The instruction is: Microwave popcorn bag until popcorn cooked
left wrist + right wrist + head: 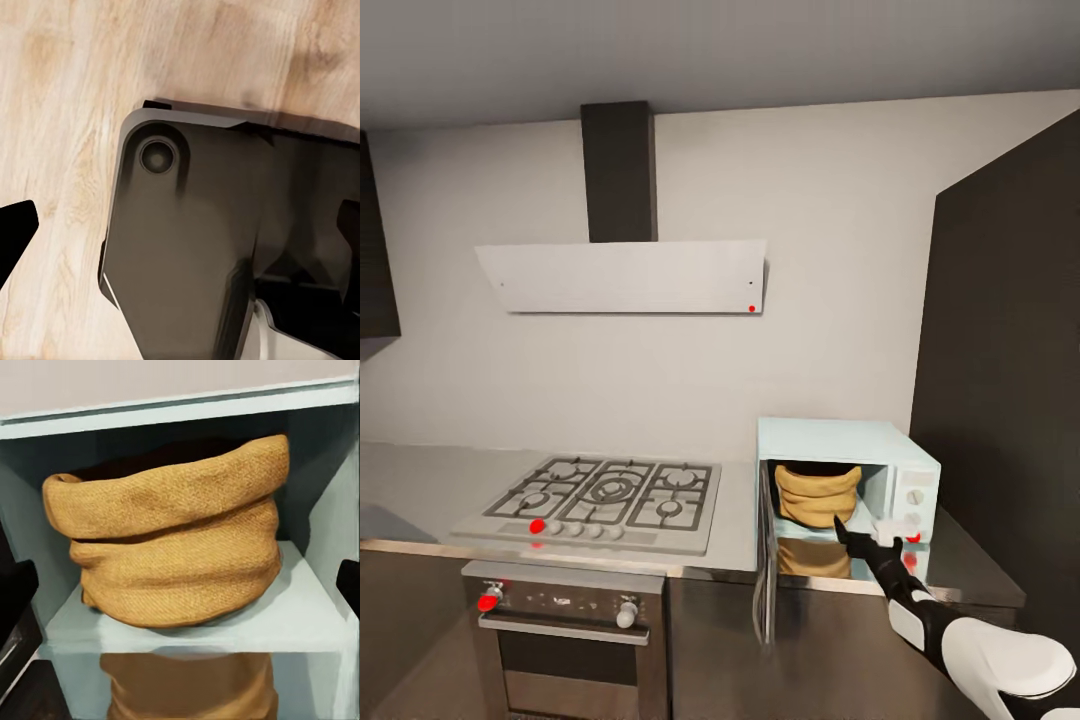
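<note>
The mint-blue microwave point(838, 441) stands at the right end of the steel countertop point(420, 490), with its door point(764, 575) swung open toward the hob. Inside the cavity sits the mustard-tan popcorn bag point(818, 494), upright on the cavity floor point(307, 619). The bag point(176, 551) has a thick rolled rim, and the popcorn in it is hidden. My right gripper point(858, 536) hovers open just outside the opening, apart from the bag, with its dark fingertips point(16, 589) spread wide. In the left wrist view my left gripper point(180, 232) is open and points down at the floor.
A gas hob point(605, 495) lies in the countertop left of the microwave, over a built-in steel oven point(565, 625). A white hood point(625, 275) hangs above. A tall dark cabinet point(1010, 400) closes the right side. The robot's dark base point(195, 247) stands on wooden floor point(67, 90).
</note>
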